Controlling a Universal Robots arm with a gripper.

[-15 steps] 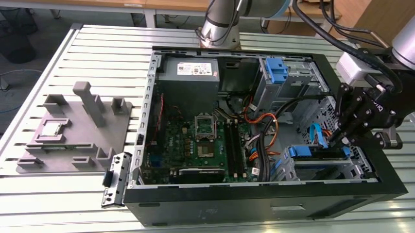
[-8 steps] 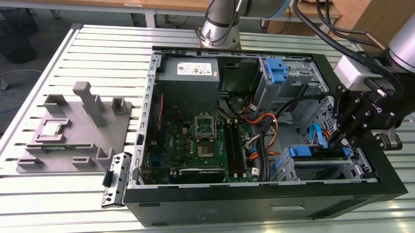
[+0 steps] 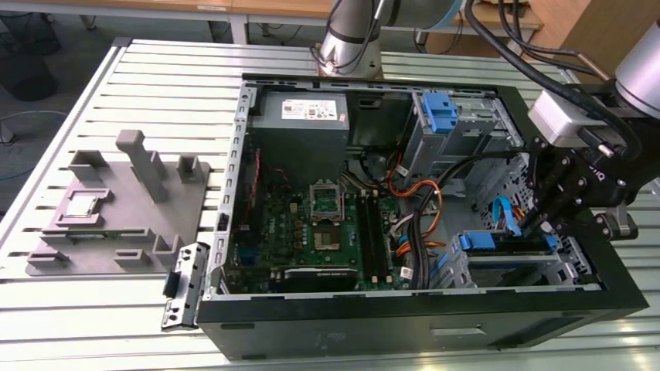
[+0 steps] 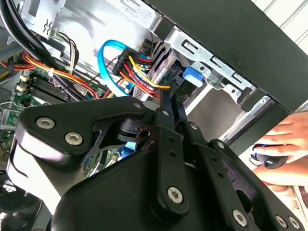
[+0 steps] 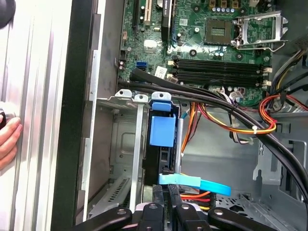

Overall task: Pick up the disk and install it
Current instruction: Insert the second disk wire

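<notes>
The disk (image 3: 502, 242) sits on edge in the drive bay at the case's front corner, on the exterior view's right. Its blue carrier frame (image 5: 161, 130) faces out of the bay, and the dark drive edge runs below it. My gripper (image 3: 539, 224) hangs just over the bay with its fingers (image 5: 158, 195) drawn together, their tips against the disk's rear end beside a light-blue data cable (image 5: 202, 184). In the second wrist view the fingers (image 4: 165, 115) meet at the grey disk (image 4: 162, 55) and its blue tab (image 4: 192, 77), next to coloured power wires.
The open black computer case (image 3: 413, 325) lies on a slatted metal table. Inside are the green motherboard (image 3: 309, 232), a grey power-supply box (image 3: 301, 112), another blue latch (image 3: 438, 112) and thick black cables (image 5: 216, 98). A grey fixture (image 3: 124, 201) stands at the exterior view's left. A person's hand (image 4: 281, 144) rests outside the case.
</notes>
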